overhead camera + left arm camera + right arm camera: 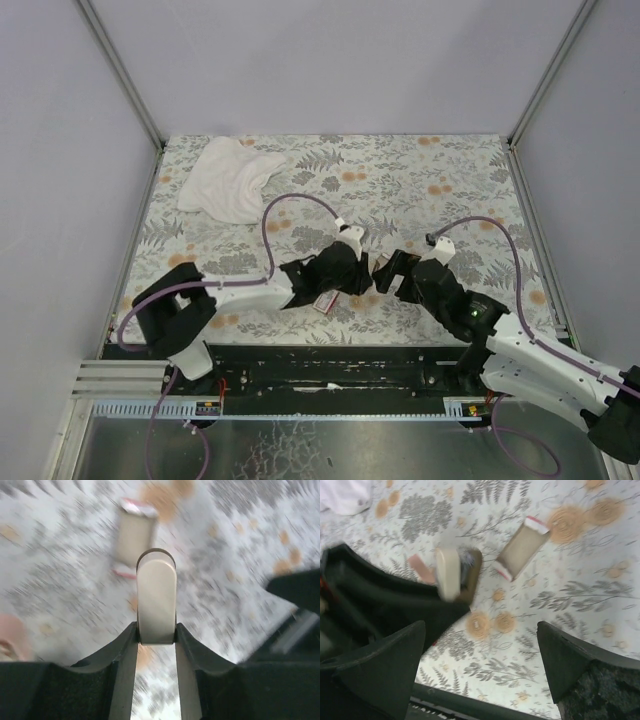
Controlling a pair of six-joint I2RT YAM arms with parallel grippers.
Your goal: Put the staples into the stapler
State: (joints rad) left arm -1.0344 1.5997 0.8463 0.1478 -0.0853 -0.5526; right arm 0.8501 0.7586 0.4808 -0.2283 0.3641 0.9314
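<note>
My left gripper (156, 632) is shut on the stapler (156, 597), whose pale rounded end sticks out between the fingers, above the table. The view is blurred. The brown staple box (134, 537) with its red and white ends lies flat on the table beyond it. In the right wrist view the stapler (452, 572) shows in the left gripper's black fingers, with the brown box (522, 555) to its right. My right gripper (482, 650) is open and empty, close in front of the stapler. In the top view both grippers, left (360, 278) and right (386, 272), meet at the table's middle, and the brown box (325, 303) lies just near of them.
A white cloth (230, 178) lies crumpled at the far left of the floral table cover (450, 190). A small pinkish piece (420, 569) shows beside the stapler. The black rail (320, 365) runs along the table's near edge.
</note>
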